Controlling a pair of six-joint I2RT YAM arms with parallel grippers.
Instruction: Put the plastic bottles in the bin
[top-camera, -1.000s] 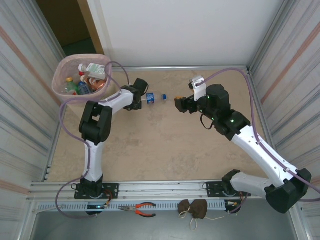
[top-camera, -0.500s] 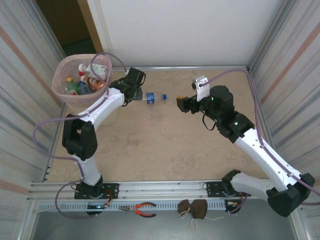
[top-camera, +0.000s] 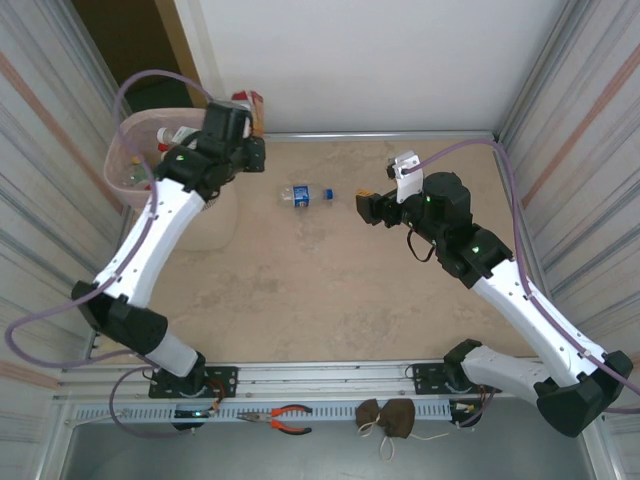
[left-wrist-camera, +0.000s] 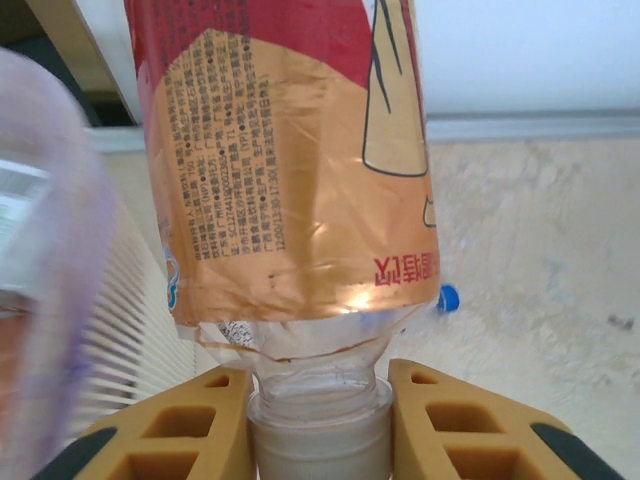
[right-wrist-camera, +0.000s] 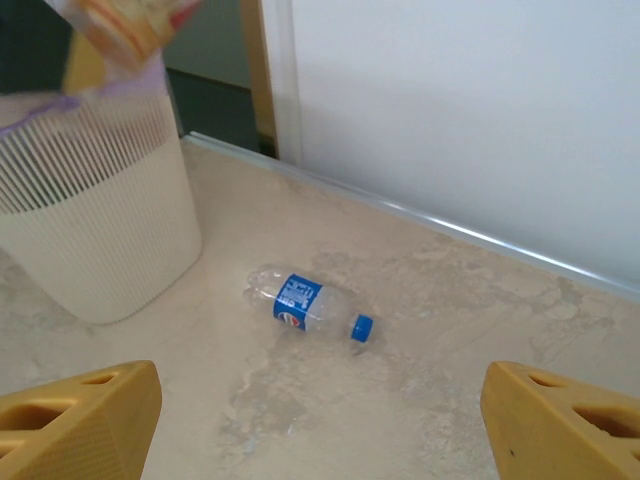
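Left wrist view: the left hand (left-wrist-camera: 320, 415) pinches an orange-labelled bottle (left-wrist-camera: 290, 170) by its neck, base cut off above; the bin (left-wrist-camera: 40, 260) blurs to its left. The right hand (right-wrist-camera: 320, 425) is spread, a blue-labelled bottle (right-wrist-camera: 305, 306) lying on the tabletop (right-wrist-camera: 470, 340) ahead.

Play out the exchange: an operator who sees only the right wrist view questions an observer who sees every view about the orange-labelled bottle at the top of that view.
Operator: What holds that bottle?
Observer: The left gripper, shut on the neck of the red-and-orange-labelled bottle, its base pointing away from the fingers.
Operator: Is the bin empty inside?
Observer: No. From above, the bin already holds several bottles.
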